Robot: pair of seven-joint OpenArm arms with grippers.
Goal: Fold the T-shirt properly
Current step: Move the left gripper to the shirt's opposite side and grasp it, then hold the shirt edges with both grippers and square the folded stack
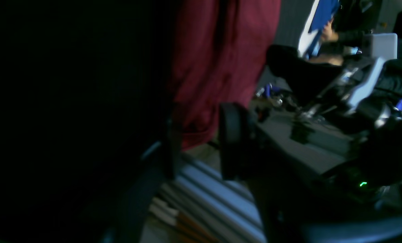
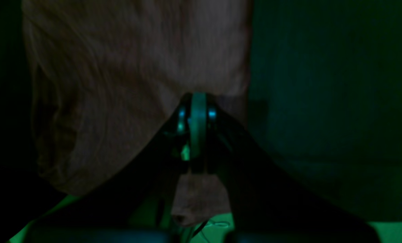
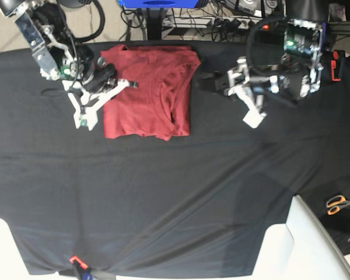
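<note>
My right gripper (image 3: 115, 83) sits at the nine o'clock edge of the T-shirt (image 3: 149, 93), jaws pressed fully together. In the right wrist view the closed fingers lie against the cloth with a scrap of fabric showing behind them, and they sit just in from the shirt's edge with no cloth in the bite.

My left gripper (image 3: 219, 81) hovers just off the shirt's three o'clock edge, near it but apart. Its wrist view shows a dark pad (image 1: 231, 140) with open space beside it and red fabric hanging beyond, nothing between the jaws. They stand partly apart, holding nothing.

The T-shirt lies on the black table cloth (image 3: 175, 198) toward twelve o'clock of the table, already gathered into a compact rectangle, with a folded layer running down its three o'clock side. A pair of scissors (image 3: 338, 204) lies far off at four o'clock.

I judge the folding well along: sides in, shape roughly square. The next move likely calls for tidying that nine o'clock edge, then one more fold or a smoothing pass, without dragging the stack out of line.
</note>
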